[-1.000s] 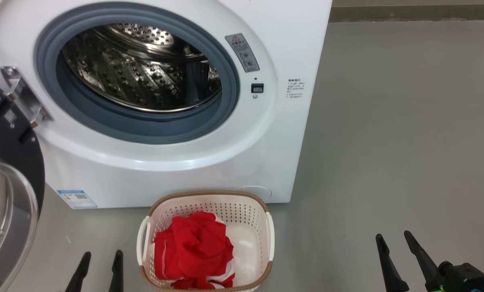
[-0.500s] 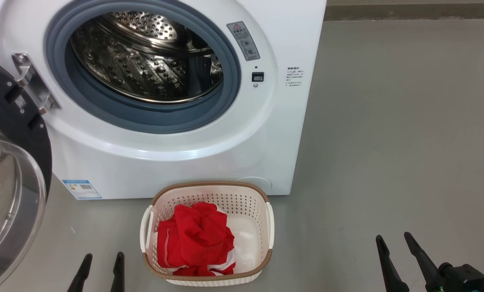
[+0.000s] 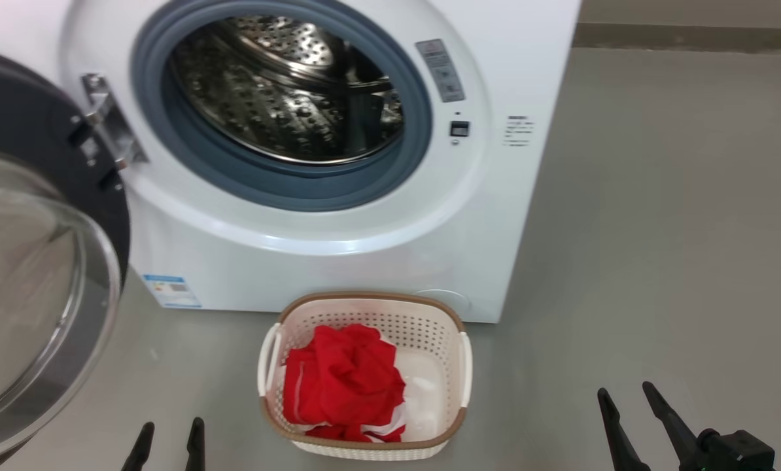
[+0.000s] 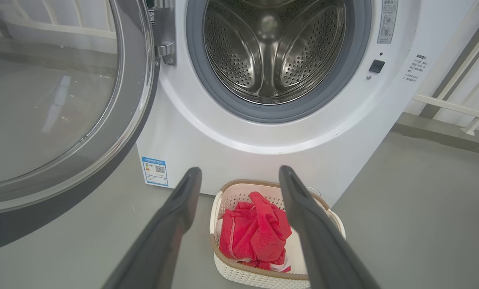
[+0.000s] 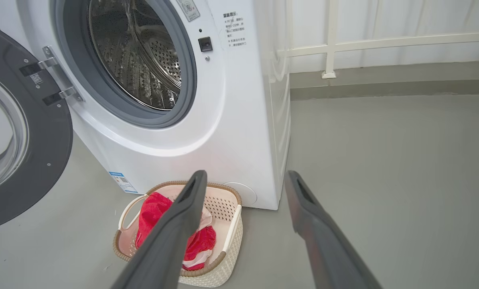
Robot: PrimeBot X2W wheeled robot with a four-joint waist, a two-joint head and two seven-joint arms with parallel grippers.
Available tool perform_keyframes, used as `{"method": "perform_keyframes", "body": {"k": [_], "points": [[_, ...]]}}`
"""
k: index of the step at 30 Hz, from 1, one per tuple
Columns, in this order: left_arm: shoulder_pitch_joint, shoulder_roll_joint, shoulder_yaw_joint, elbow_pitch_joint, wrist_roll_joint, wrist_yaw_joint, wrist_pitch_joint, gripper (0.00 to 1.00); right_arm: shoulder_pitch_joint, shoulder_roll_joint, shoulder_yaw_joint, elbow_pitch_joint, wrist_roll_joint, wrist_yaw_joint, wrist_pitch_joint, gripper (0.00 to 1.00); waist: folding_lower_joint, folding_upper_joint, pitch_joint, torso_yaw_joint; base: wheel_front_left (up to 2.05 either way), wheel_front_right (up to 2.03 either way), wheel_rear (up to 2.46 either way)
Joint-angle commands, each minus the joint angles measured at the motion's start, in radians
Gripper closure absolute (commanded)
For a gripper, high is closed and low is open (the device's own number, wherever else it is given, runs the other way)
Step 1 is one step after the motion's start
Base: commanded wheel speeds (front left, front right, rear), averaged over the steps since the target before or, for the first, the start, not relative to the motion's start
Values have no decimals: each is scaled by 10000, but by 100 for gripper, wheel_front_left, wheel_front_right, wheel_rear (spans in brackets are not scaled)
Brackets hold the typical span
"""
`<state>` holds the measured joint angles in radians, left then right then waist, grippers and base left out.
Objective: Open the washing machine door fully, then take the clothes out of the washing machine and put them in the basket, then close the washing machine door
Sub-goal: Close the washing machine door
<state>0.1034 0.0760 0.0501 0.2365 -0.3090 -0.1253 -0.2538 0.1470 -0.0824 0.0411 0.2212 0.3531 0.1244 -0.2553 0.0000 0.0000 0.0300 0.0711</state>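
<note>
Since the clothes [image 3: 341,383] lie bunched in the basket [image 3: 371,299] and the drum [image 3: 286,91] shows bare steel, the outstanding step is judged to be closing the washing machine door [image 3: 37,261]. The door stands swung wide on its hinge [image 3: 112,124] at the left side of the washing machine [image 3: 338,255], inner face and glass bowl in view. Its free edge points out toward the robot's left. The basket sits on the floor [image 3: 659,261] just in front of the machine's base.

The door lies to the left of the left claw [image 3: 172,425], which is the nearer one. The right claw [image 3: 624,389] is well apart, on the far side of the basket. Both claws are released, fingers spread, holding nothing. Both arms are held low, fingers pointing toward the machine, clear of door and basket.

To shut the door, the left arm would need to get outside the rim's free edge and push it rightward. The door turns about the upright hinge axis.
</note>
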Motion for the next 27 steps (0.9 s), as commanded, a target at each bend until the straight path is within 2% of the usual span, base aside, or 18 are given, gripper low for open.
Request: {"method": "perform_keyframes", "body": {"k": [1,20,27], "points": [[-154,21,384,-139,-11,-54,-80,0,-131,-228,303,-172,45,63,-65,0,0,0,-41,512,0,0,0],[-124,-252,470,438,-17,77,-80,0,-1085,-763,1607,488,355,63,-65,0,0,0,-224,3831,0,0,0],[1,-255,369,97,-663,499,-80,0,-1733,-942,2311,730,432,63,-65,0,0,0,126,4276,0,0,0]]}}
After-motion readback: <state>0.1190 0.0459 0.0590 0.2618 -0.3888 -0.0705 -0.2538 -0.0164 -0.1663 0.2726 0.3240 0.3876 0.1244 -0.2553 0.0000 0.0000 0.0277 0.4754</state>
